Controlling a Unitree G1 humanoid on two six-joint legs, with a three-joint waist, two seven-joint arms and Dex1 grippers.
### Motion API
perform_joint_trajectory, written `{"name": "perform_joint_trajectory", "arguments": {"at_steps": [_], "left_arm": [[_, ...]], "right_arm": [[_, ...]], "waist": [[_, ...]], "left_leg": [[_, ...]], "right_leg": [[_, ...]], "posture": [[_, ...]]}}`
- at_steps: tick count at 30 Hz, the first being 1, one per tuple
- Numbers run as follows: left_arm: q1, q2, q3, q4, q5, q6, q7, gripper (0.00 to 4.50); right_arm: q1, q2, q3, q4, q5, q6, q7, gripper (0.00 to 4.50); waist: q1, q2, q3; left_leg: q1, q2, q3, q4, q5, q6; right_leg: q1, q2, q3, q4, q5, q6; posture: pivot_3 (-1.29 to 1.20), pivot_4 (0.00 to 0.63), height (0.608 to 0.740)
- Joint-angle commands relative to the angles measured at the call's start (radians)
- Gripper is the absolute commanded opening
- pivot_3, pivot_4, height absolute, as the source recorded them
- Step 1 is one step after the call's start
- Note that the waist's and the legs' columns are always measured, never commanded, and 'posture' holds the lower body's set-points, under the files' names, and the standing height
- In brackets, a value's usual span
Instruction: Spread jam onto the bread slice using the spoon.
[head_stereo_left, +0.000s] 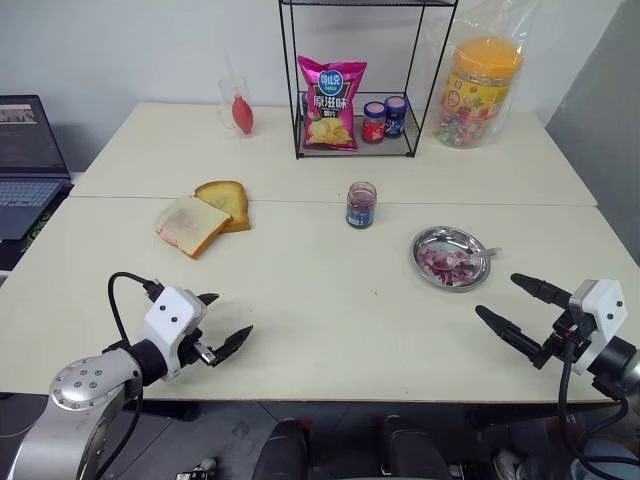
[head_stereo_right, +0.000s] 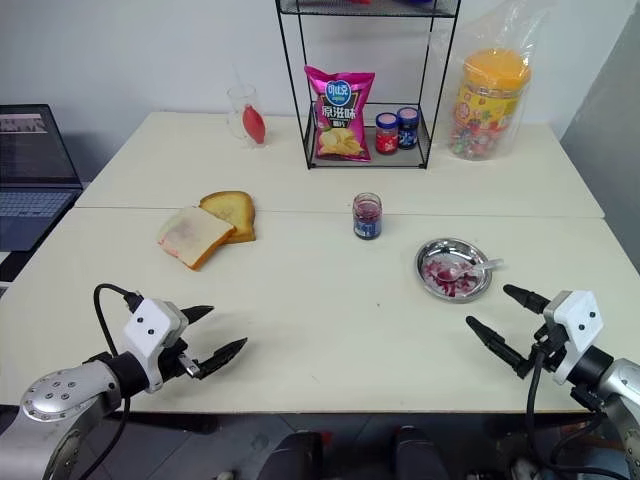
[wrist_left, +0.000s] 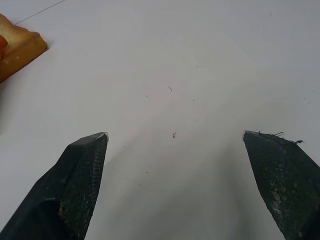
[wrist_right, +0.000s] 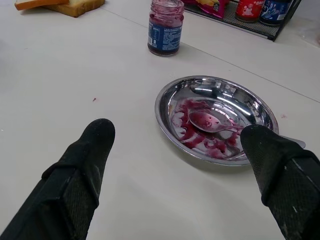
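Both grippers, left (head_stereo_left: 213, 323) and right (head_stereo_left: 497, 302), gape empty over the tabletop's (head_stereo_left: 330, 290) near edge. Spoon (wrist_right: 212, 121) lies in the jam-smeared dish (wrist_right: 167, 100) toward the right edge; bread (head_stereo_left: 190, 224) toward the left.

Spoon (wrist_right: 212, 121) handle behind right pincer (wrist_right: 180, 145)

Table (head_stereo_left: 330, 300) (bread slice (head_stereo_left: 190, 224), dish (head_stereo_left: 452, 256))

Ahead of the right gripper (wrist_right: 177, 150), whose black fingers (wrist_right: 82, 165) show a fine matt mesh texture, a polished metal dish (wrist_right: 165, 107) mirrors the light. The clear plastic spoon (wrist_right: 212, 121) in it is glossy with wet red jam (wrist_right: 187, 131). Beyond stands a clear glass jar (wrist_right: 165, 26) on the smooth matt table (wrist_right: 100, 75).
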Motion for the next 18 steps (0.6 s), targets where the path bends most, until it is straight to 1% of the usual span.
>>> {"name": "perform_joint_trajectory", "arguments": {"at_steps": [1,9,12,15,18], "left_arm": [[-0.001,-0.014,0.014,-0.041,-0.015,-0.039,0.001,4.50],[-0.030,-0.016,0.002,-0.033,0.005,-0.013,0.029,4.50],[-0.039,-0.014,-0.014,-0.021,0.035,-0.007,0.054,4.50],[-0.041,-0.016,-0.028,-0.002,0.064,-0.070,0.052,4.50],[-0.061,-0.034,-0.021,0.017,0.064,-0.111,0.059,4.50]], "right_arm": [[-0.014,-0.007,-0.021,-0.008,0.011,-0.024,0.011,4.47],[-0.026,-0.009,-0.021,0.007,0.004,-0.033,0.011,4.47],[-0.032,-0.007,-0.021,0.016,-0.001,-0.026,-0.003,4.47],[-0.060,-0.010,-0.037,0.029,0.050,0.056,-0.039,4.47],[-0.068,-0.008,-0.042,0.026,0.058,0.049,-0.030,4.47]], "waist": [[0.000,0.000,0.000],[0.000,0.000,0.000],[0.000,0.000,0.000],[0.000,0.000,0.000],[0.000,0.000,0.000]], "left_leg": [[0.000,0.000,0.000,0.000,0.000,0.000],[0.000,0.000,0.000,0.000,0.000,0.000],[0.000,0.000,0.000,0.000,0.000,0.000],[0.000,0.000,0.000,0.000,0.000,0.000],[0.000,0.000,0.001,0.000,0.000,0.000]], "right_leg": [[0.000,0.000,0.000,0.000,0.000,0.000],[0.000,0.000,0.000,0.000,0.000,0.000],[0.000,0.000,0.000,0.000,0.000,0.000],[0.000,0.000,0.000,0.000,0.000,0.000],[0.000,0.000,0.001,0.001,0.000,0.000]], "posture": [[0.00,0.150,0.740],[0.00,0.150,0.740],[0.00,0.150,0.740],[0.00,0.150,0.740],[0.00,0.150,0.740]]}}
